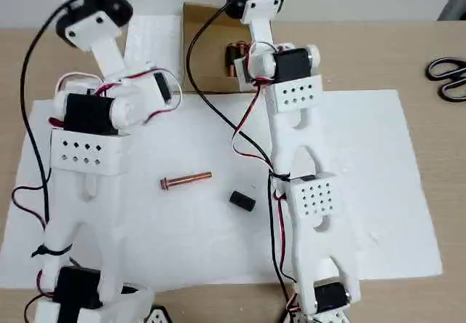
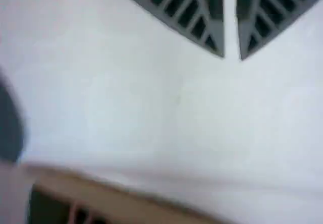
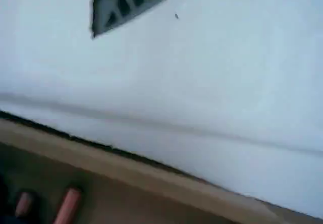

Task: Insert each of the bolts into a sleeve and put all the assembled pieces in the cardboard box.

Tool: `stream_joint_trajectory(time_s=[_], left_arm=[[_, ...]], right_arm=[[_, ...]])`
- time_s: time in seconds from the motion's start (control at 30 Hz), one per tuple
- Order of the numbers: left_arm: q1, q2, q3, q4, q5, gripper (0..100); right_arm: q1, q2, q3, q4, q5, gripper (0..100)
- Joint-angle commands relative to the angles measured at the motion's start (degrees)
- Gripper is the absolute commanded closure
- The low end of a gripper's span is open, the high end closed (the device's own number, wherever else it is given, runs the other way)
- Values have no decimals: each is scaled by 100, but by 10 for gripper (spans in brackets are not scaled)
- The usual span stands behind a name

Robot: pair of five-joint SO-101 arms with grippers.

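Observation:
A copper bolt (image 1: pixel 186 180) lies loose on the white foam sheet (image 1: pixel 364 177), and a short black sleeve (image 1: pixel 242 201) lies just right of it. The cardboard box (image 1: pixel 207 28) stands at the sheet's far edge with assembled pieces (image 1: pixel 234 57) inside; their copper ends (image 3: pixel 65 206) show below the box rim (image 3: pixel 126 168). My left gripper (image 2: pixel 232 52) hovers over bare foam near the box edge (image 2: pixel 126 199), shut with nothing in it. My right gripper (image 1: pixel 242 72) is at the box's near right corner; one finger (image 3: pixel 126 2) shows over the foam with nothing beside it.
Black scissors (image 1: pixel 448 76) lie on the wooden table at the far right. Both arms' bodies stretch along the sheet, the left one (image 1: pixel 87 148) beside the bolt, the right one (image 1: pixel 309 192) beside the sleeve. Cables hang by the right arm.

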Motion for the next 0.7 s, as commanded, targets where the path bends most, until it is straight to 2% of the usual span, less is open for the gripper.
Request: stream_joint_trajectory(time_s=[0.0, 0.13, 0.3, 0.47, 0.67], left_arm=[[-9, -237, -233, 686, -62, 994], [-35, -281, -233, 1099, -422, 994], [-35, -281, -233, 1196, -422, 994], [-35, -281, -233, 1196, -422, 994], [-35, -281, -224, 1196, -422, 994]], right_arm=[[4, -936, 695, 163, 273, 783], [-171, -2202, 2857, 154, 1002, 783], [-629, -3969, 5732, 75, 1609, 783], [-980, -5270, 7464, 66, 2022, 783], [-1024, -6387, 8976, 66, 2321, 783]])
